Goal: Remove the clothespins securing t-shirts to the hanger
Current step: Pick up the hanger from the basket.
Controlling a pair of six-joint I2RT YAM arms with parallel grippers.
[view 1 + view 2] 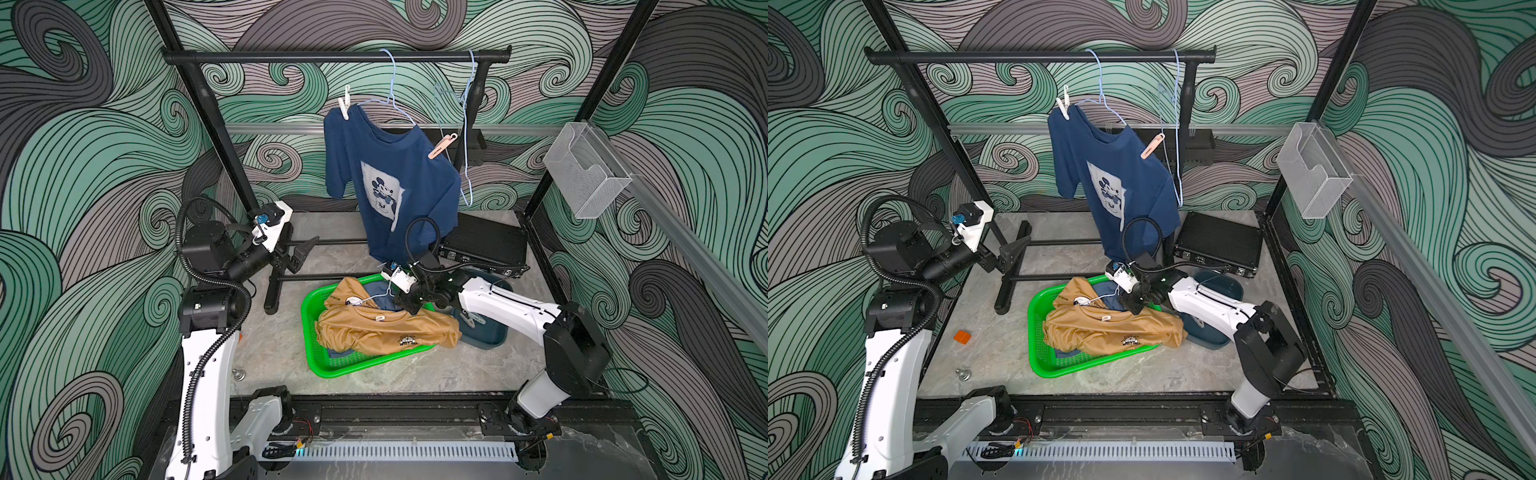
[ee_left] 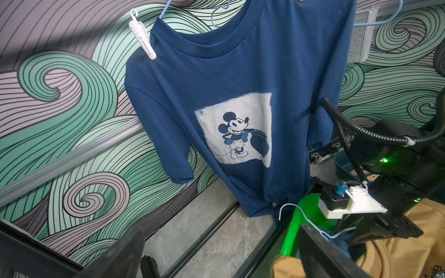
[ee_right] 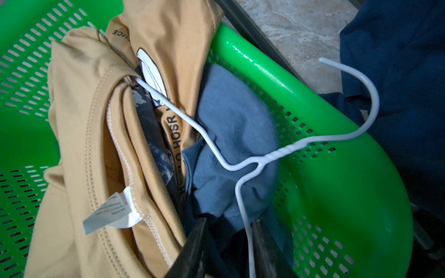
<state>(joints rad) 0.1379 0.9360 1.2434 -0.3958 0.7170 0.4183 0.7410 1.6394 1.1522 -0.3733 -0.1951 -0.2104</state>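
Note:
A navy t-shirt (image 1: pixel 395 166) with a white mouse print hangs on a light blue hanger (image 1: pixel 392 83) from the black rail (image 1: pixel 291 57). A white clothespin (image 1: pixel 344 107) (image 2: pixel 142 39) grips one shoulder and a peach clothespin (image 1: pixel 441 146) the other. A tan t-shirt (image 1: pixel 386 328) and a blue t-shirt (image 3: pixel 236 120) lie in the green basket (image 1: pixel 309 332) with a white hanger (image 3: pixel 265 158). My right gripper (image 3: pixel 230 223) reaches into the basket; the hanger's wire runs between its jaws against one finger, with dark cloth there too. My left gripper (image 1: pixel 301 255) is open and empty, left of the navy shirt.
A black case (image 1: pixel 484 245) lies behind the basket and a dark blue tub (image 1: pixel 486 332) sits under my right arm. A second bare blue hanger (image 1: pixel 467 124) hangs at the rail's right end. The rack's foot (image 1: pixel 274 286) stands near my left arm. An orange block (image 1: pixel 962 336) lies on the floor.

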